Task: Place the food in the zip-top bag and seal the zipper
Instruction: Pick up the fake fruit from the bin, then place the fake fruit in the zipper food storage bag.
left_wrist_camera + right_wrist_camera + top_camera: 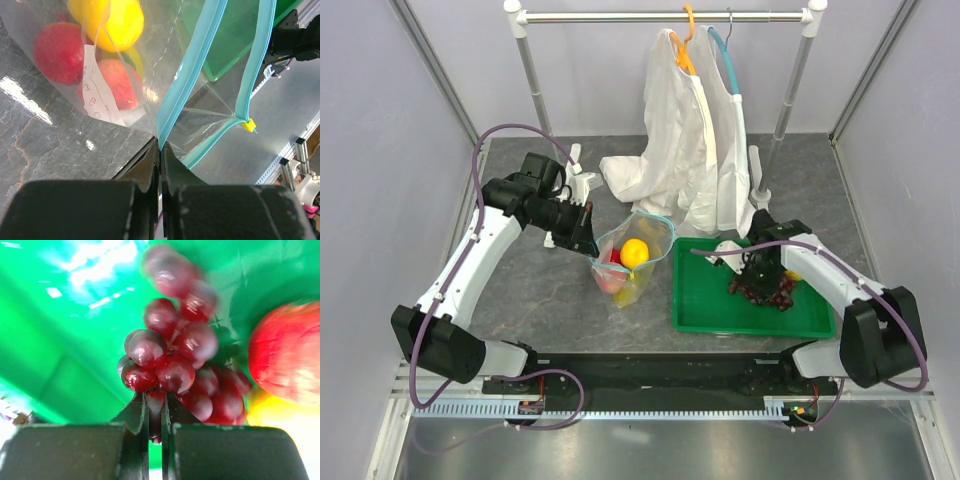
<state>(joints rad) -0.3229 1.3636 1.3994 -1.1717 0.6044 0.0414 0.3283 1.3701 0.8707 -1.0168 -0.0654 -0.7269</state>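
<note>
Left tool (160, 147) pinches the zipper (191, 75), holding the zip-top bag (642, 232) open for filling; right tool (155, 407) clamps the grape bunch (172, 362) at the green tray (715, 312).

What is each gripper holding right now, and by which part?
Left gripper pinches the zip-top bag by its teal zipper strip at the mouth. Right gripper is shut on the grape bunch, clamping a grape at its lower edge.
</note>
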